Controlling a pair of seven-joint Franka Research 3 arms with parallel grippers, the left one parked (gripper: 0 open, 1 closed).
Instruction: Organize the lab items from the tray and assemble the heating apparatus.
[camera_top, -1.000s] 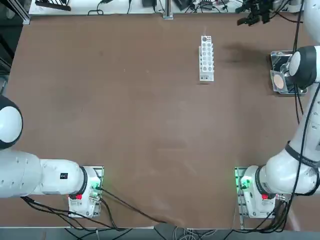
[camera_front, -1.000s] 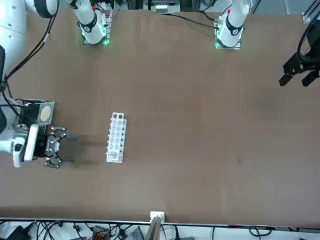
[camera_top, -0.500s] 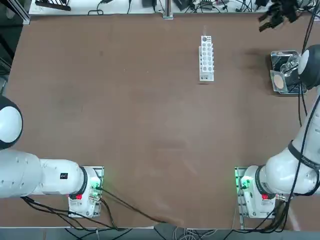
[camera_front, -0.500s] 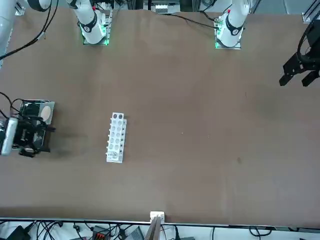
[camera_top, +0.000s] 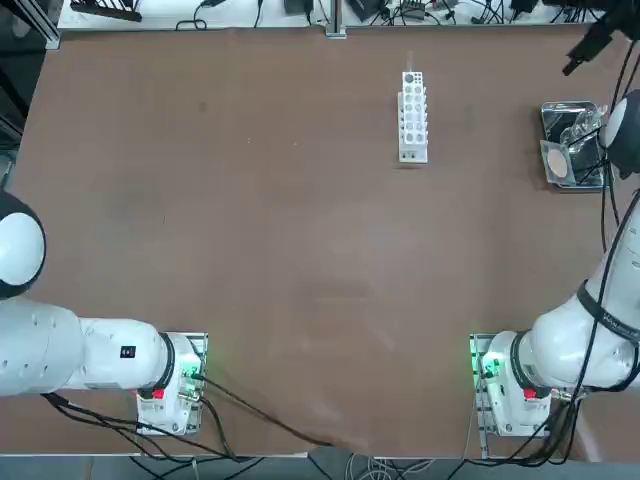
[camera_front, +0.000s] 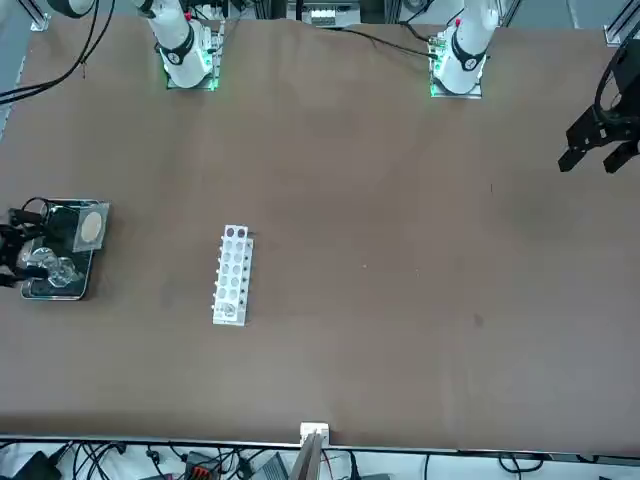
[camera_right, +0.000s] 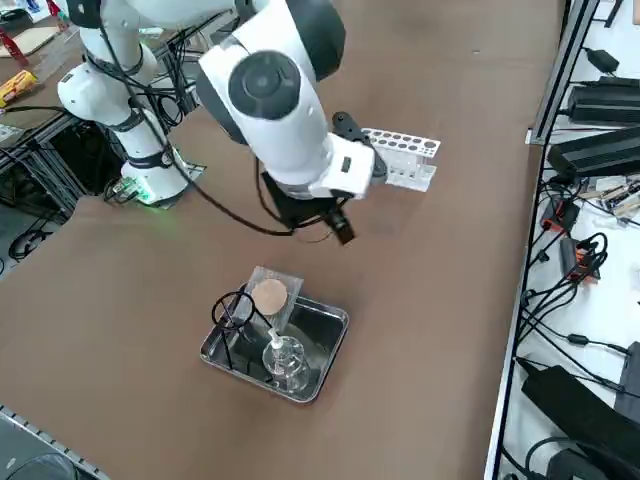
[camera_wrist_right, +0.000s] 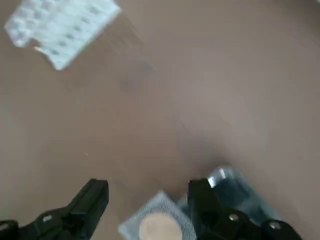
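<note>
The metal tray (camera_top: 590, 108) lies at the table's right edge. It holds the grey mesh (camera_top: 558, 162) with its tan disc, the clear glass piece (camera_top: 580, 127) and the black wire ring stand (camera_right: 232, 312). In the right side view the mesh (camera_right: 270, 296) leans on the tray (camera_right: 335, 325) rim, and the glass piece (camera_right: 285, 357) sits inside. My right gripper (camera_right: 338, 228) hangs open and empty above the table between rack and tray. The wrist view shows its fingers (camera_wrist_right: 95, 200) spread apart over the mesh (camera_wrist_right: 155, 225) and the tray (camera_wrist_right: 235, 187) corner.
A white test-tube rack (camera_top: 413, 115) stands on the far middle of the table, left of the tray, also seen as the rack (camera_right: 400, 157) behind my wrist. Cables and equipment line the table's far edge.
My right gripper has swung away from the rack, rightward across the table's far edge toward the tray, leaving the front view. It stays open and empty. The tray's items have not moved.
</note>
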